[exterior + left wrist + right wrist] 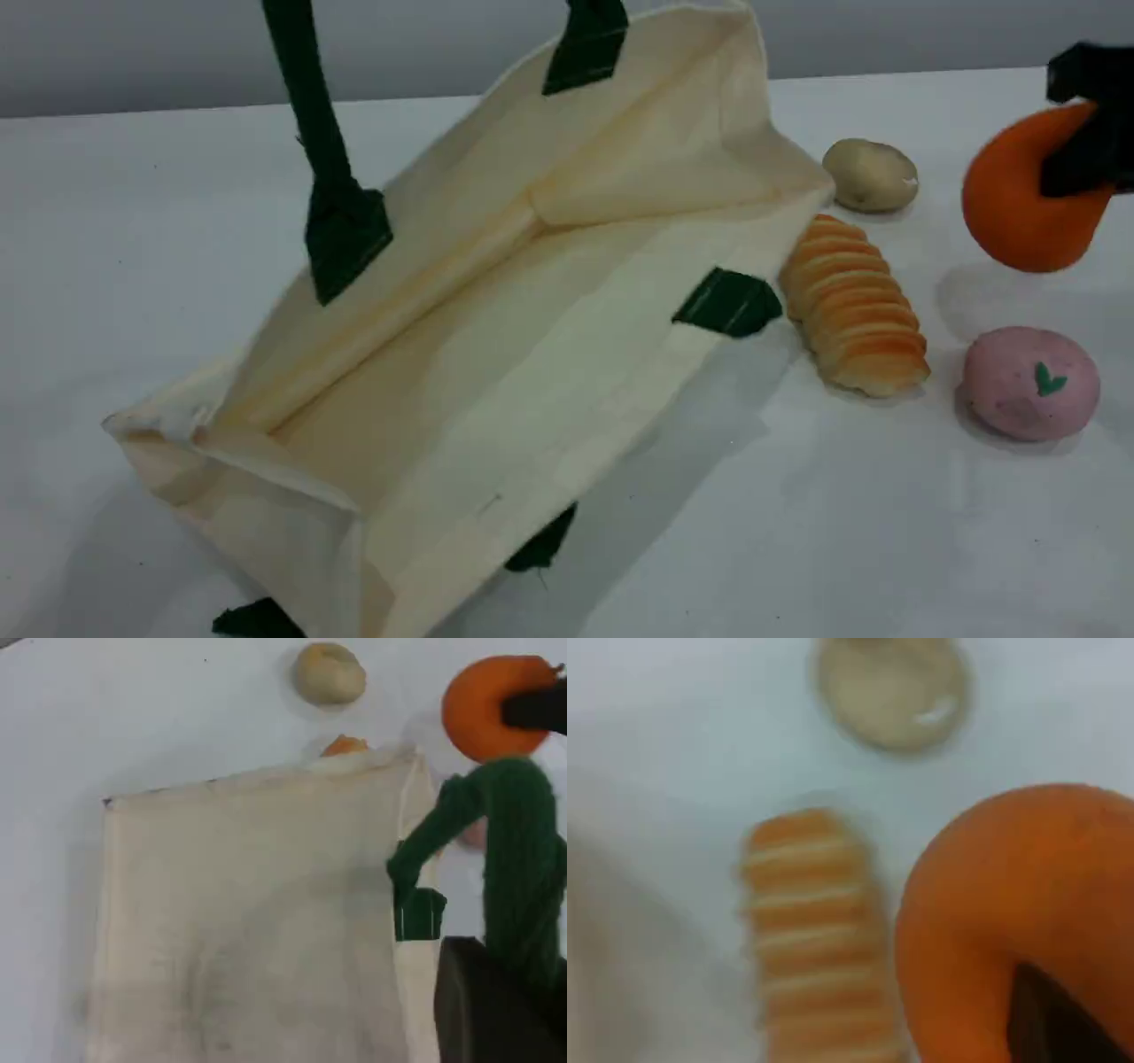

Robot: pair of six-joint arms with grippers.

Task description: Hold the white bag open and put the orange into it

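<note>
The white bag stands tilted on the table with its mouth wide, facing the camera. One green rope handle runs straight up out of the top of the scene view. In the left wrist view my left gripper is shut on that handle, above the bag. Right of the bag, the orange hangs above the table, its shadow below it. My right gripper is shut on it. The right wrist view shows the orange close up against a dark fingertip.
A ridged bread loaf lies just right of the bag's edge. A beige potato sits behind it. A pink ball with a green leaf mark rests below the orange.
</note>
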